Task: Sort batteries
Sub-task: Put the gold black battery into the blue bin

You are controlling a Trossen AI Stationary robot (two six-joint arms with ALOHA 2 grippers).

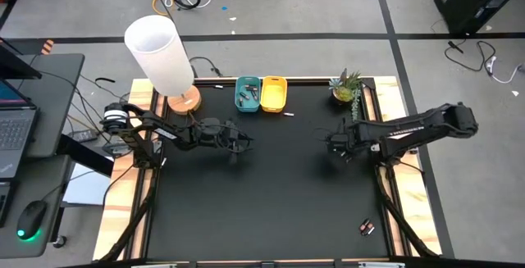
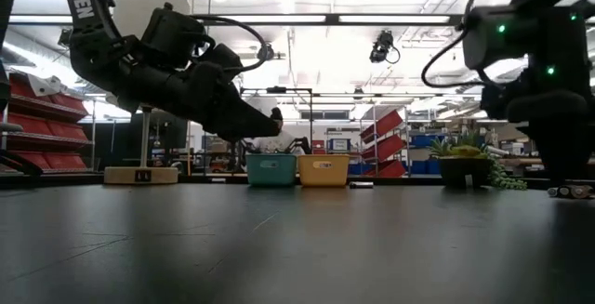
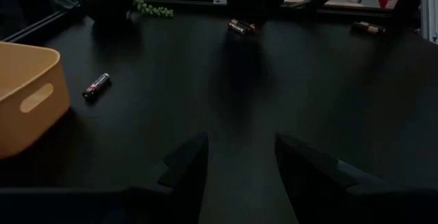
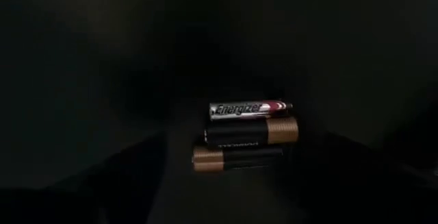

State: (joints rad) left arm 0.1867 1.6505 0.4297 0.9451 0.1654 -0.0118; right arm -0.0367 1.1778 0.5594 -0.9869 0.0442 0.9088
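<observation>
At the left of the high view, the left claw (image 1: 243,143) is held over the black worktop (image 1: 271,194), below the teal bin (image 1: 246,94) and yellow bin (image 1: 273,93); its fingers (image 3: 185,166) are seen parted with nothing between them. A single battery (image 3: 96,85) is found just beside the yellow bin, on the bare surface. Toward the middle right, the right claw (image 1: 334,145) is poised low over the worktop. In its wrist view three batteries (image 4: 248,135) are seen lying side by side, touching, with nothing gripped; the jaws appear to be spread wide around them. Further cells (image 1: 367,228) are seen at the lower right of the frame.

The cells are judged to be small, stiff, smooth and light, so rolling is likely; each is best taken across its middle, jaws square to its length. The cluster may scatter if nudged.

The worktop is matte, dark and flat. A lamp (image 1: 162,55) and a potted plant (image 1: 346,87) stand at its far edge; shelving and ceiling lights are seen beyond.
</observation>
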